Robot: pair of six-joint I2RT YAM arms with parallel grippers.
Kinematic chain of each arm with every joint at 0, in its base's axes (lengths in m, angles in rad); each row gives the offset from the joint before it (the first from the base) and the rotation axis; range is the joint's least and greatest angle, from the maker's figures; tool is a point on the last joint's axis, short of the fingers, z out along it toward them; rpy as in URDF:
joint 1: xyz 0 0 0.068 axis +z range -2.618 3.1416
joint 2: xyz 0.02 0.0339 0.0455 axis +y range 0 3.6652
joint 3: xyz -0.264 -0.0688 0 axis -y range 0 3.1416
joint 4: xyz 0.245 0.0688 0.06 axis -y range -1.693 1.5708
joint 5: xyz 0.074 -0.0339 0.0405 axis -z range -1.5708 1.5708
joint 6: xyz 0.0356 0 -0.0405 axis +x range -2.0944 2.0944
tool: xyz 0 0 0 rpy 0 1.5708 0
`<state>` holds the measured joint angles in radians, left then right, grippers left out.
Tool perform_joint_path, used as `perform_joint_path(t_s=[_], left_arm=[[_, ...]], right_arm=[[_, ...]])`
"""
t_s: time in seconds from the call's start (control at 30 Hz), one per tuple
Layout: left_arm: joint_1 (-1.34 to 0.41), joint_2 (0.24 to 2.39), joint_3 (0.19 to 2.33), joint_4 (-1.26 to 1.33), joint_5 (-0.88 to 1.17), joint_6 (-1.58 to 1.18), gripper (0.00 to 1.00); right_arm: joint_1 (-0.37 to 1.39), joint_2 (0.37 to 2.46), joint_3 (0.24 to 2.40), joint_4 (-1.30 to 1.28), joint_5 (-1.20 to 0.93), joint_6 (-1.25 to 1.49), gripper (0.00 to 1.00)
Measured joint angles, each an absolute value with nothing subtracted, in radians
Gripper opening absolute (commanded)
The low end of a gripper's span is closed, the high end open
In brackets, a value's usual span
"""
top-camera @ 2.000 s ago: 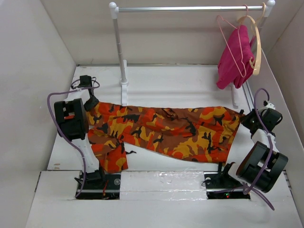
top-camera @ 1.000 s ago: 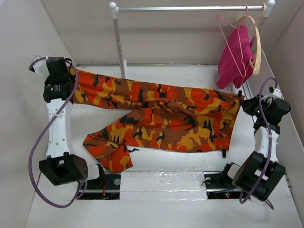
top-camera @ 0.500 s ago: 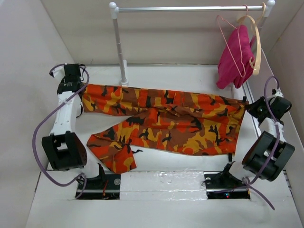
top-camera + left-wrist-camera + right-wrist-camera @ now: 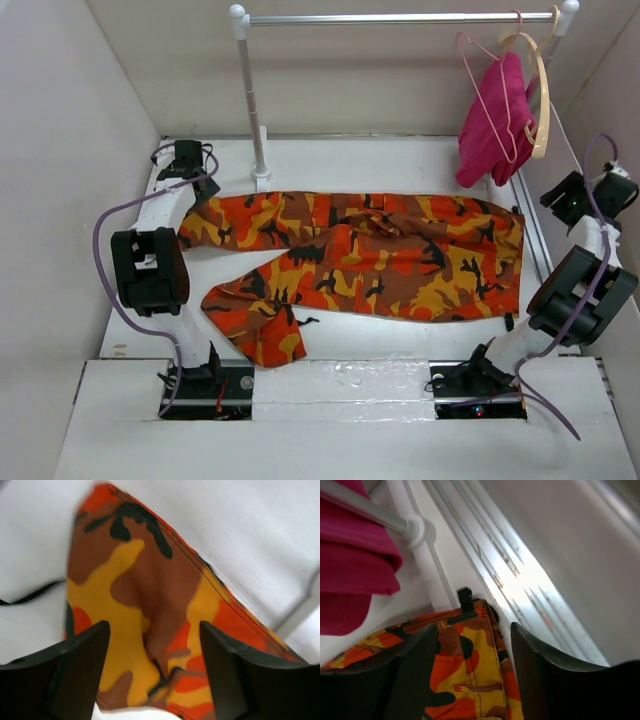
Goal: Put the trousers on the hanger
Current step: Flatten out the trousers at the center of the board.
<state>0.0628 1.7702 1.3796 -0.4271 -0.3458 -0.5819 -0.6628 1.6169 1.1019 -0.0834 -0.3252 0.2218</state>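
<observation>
The camouflage trousers [image 4: 370, 265] lie spread flat on the white table, waistband at the right, one leg bent toward the front left. My left gripper [image 4: 188, 165] hovers open just past the far leg's end. In the left wrist view that leg end [image 4: 145, 605] shows below the gripper [image 4: 152, 675], untouched by the fingers. My right gripper [image 4: 578, 196] hangs open off the waistband's right edge, with the waistband corner [image 4: 470, 645] below its spread fingers [image 4: 555, 680]. The pink wire hanger [image 4: 487, 92] hangs on the rail at the back right.
A metal rail [image 4: 400, 17] on two white posts [image 4: 250, 100] crosses the back. A pale wooden hanger [image 4: 541, 90] carrying a magenta cloth [image 4: 495, 125] hangs next to the pink hanger. The enclosure's walls stand close on both sides. The right post's foot [image 4: 422, 555] is near the waistband.
Both grippers have opened and let go of the trousers, which were stretched between them; the cloth has settled on the table and the right arm has pulled outward, while the left has lifted.
</observation>
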Motion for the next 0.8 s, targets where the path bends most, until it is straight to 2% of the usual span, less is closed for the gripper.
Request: perform_joint_path(t_s=[0.1,0.2,0.23,0.27,0.3,0.37,0.4,0.53,0.7,0.8], left_arm=[[0.036,1.771,1.382,-0.422,-0.319,-0.563,0.87],[0.019,1.747,1.380,-0.421,-0.311,-0.543,0.88],[0.019,1.729,1.373,-0.419,-0.315,-0.537,0.85],[0.020,1.697,1.361,-0.422,-0.321,-0.532,0.84],[0.029,1.657,1.339,-0.413,-0.330,-0.534,0.84],[0.063,1.559,1.281,-0.409,-0.350,-0.551,0.84],[0.089,1.512,1.251,-0.403,-0.353,-0.564,0.84],[0.267,1.371,1.131,-0.370,-0.323,-0.641,0.83],[0.437,1.461,1.033,-0.311,-0.182,-0.710,0.84],[0.450,1.541,0.989,-0.276,-0.098,-0.736,0.85]], right_arm=[[-0.677,1.599,1.185,-0.108,-0.309,0.217,0.72],[-0.685,1.502,1.163,-0.120,-0.330,0.228,0.71],[-0.685,1.460,1.141,-0.126,-0.358,0.236,0.61],[-0.683,1.404,1.112,-0.127,-0.360,0.236,0.61],[-0.675,1.356,1.079,-0.114,-0.373,0.240,0.54],[-0.633,1.232,0.971,-0.091,-0.391,0.246,0.15],[-0.590,1.155,0.898,-0.085,-0.395,0.254,0.01],[-0.320,0.956,0.704,-0.084,-0.437,0.275,0.00],[-0.040,0.940,0.590,-0.102,-0.477,0.242,0.01],[0.131,0.911,0.572,-0.159,-0.461,0.199,0.21]])
